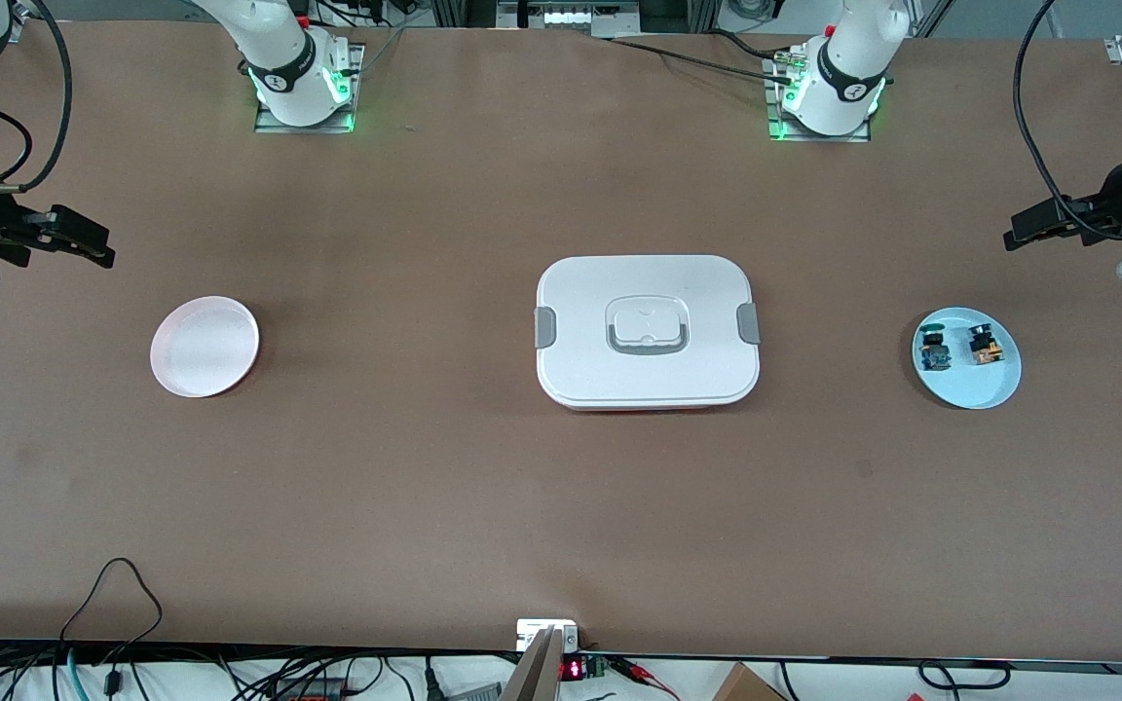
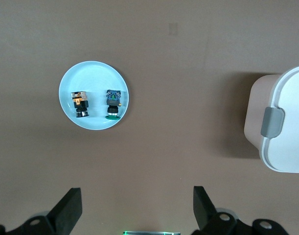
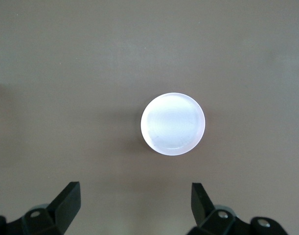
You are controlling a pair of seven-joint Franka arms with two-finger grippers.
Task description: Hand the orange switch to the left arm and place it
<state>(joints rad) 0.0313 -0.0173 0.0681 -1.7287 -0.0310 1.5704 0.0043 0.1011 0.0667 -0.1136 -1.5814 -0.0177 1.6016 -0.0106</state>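
The orange switch (image 1: 985, 346) lies on a light blue plate (image 1: 970, 389) near the left arm's end of the table, beside a blue switch with a green cap (image 1: 934, 350). In the left wrist view the orange switch (image 2: 80, 104) and the blue switch (image 2: 113, 105) lie side by side on the plate (image 2: 93, 73). The white box (image 1: 647, 331) stands closed at the table's middle. My left gripper (image 1: 1014, 238) is open and empty over bare table close to the blue plate. My right gripper (image 1: 105, 255) is open and empty over the table at the right arm's end.
An empty pale pink plate (image 1: 205, 347) sits toward the right arm's end; it also shows in the right wrist view (image 3: 173, 124). The box's edge with a grey clip (image 2: 272, 122) shows in the left wrist view. Cables hang along the table's near edge.
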